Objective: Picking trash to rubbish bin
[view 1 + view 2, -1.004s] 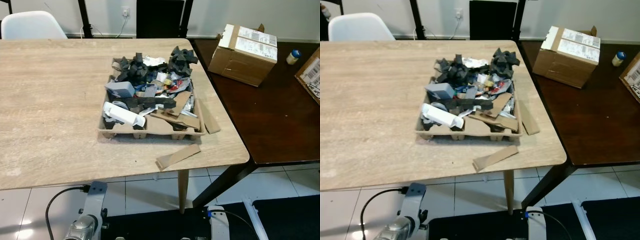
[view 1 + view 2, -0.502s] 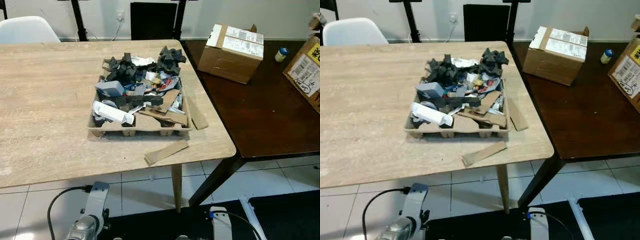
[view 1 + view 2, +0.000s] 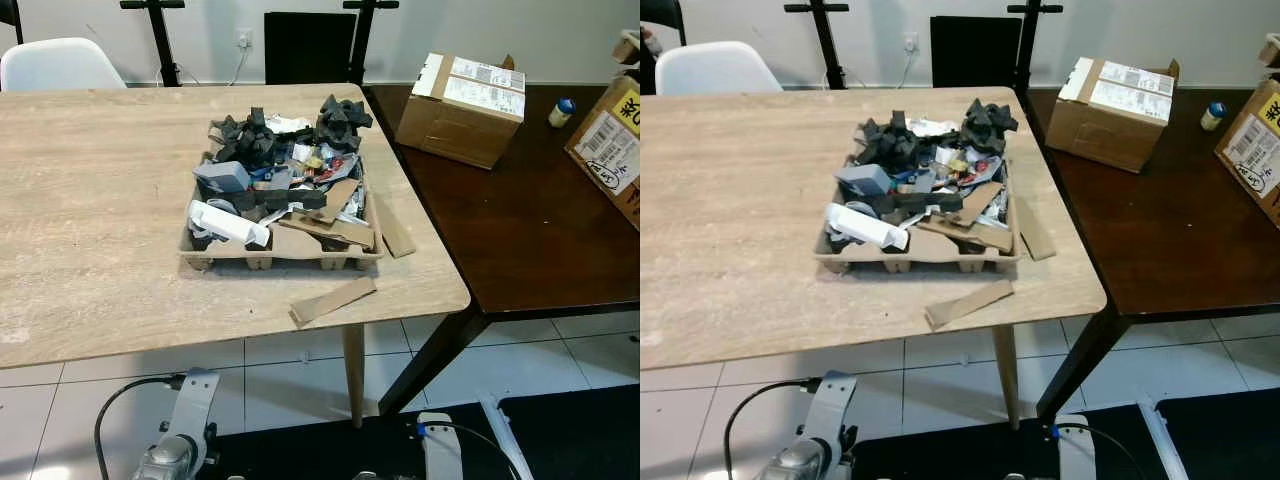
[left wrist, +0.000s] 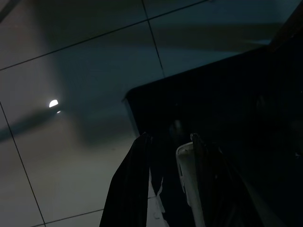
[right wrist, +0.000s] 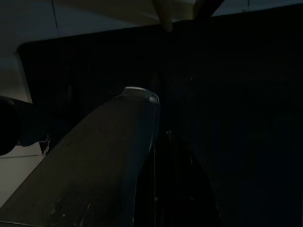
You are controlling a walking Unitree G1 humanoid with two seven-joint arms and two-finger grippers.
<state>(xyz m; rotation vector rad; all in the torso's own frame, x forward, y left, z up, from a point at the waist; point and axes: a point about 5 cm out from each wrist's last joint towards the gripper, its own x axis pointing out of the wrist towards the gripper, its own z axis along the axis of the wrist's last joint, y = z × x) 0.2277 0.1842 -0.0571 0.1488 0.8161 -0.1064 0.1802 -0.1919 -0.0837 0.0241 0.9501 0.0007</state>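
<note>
A shallow cardboard tray (image 3: 285, 258) heaped with trash (image 3: 280, 180) sits on the light wooden tabletop (image 3: 90, 200), near its right edge, with a loose cardboard strip (image 3: 333, 300) lying just in front of it and another strip (image 3: 393, 230) against its right side. The load looks light: black foam offcuts, crumpled wrappers, a white tube-like piece (image 3: 228, 222) and card scraps, mostly soft or springy and apt to spill if the tray tips. The tray itself seems thin and may flex, so holding it by its two side rims and keeping it level would be the safer choice; the flat strips would need pinching at an edge. Both arms hang low by the floor. The left tool (image 4: 165, 156) has its two dark fingers a narrow gap apart and holds nothing. The right tool (image 5: 137, 142) is too dark to judge; I cannot tell its opening.
</note>
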